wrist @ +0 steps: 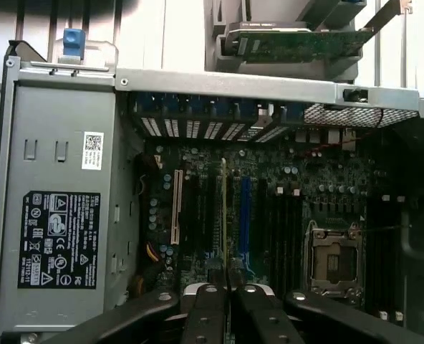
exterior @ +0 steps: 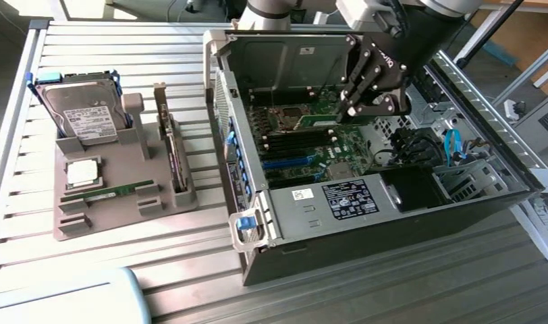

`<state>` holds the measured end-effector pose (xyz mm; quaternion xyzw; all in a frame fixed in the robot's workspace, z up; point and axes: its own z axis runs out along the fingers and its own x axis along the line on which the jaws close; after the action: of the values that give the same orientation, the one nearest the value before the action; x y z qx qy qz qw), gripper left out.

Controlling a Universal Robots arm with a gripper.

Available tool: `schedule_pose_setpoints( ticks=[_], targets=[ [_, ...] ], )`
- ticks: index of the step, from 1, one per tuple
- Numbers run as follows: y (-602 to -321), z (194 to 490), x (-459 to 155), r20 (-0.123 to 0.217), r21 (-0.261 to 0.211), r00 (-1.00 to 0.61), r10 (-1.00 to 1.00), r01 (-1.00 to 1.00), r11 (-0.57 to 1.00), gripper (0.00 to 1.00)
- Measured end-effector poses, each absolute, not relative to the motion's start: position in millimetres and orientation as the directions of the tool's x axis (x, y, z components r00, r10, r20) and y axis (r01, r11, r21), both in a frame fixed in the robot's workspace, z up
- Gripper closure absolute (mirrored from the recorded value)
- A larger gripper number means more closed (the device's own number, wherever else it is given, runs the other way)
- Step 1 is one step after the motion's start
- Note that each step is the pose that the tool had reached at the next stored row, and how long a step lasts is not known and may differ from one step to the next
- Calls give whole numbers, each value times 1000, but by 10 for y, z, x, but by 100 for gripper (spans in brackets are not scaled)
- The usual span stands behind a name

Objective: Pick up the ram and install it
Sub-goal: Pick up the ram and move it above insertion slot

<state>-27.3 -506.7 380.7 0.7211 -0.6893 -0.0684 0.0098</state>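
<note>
Green stick of ram (exterior: 324,121) is clamped in my pincer (exterior: 364,111), jaws drawn narrow on it, low over the motherboard (exterior: 346,145) in the open case (exterior: 292,219); I'd keep it square to the black memory slots (exterior: 301,142) and press evenly, though its bottom edge and notch I cannot make out.

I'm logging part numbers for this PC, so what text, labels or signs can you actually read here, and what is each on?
No text reads clearly enough to quote.
Black label on the case's grey cover: white print and symbols, too small to read.
White sticker on the same cover: code pattern, too small to read.
Hard drive label: too small to read.
White lettering on the gripper: blurred.
</note>
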Motion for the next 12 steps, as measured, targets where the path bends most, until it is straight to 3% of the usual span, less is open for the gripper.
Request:
schedule_pose_setpoints(
  ticks=[12],
  targets=[
    [-4984,3784,206,-85,118,40,-996,-992,-49,87]
  ],
)
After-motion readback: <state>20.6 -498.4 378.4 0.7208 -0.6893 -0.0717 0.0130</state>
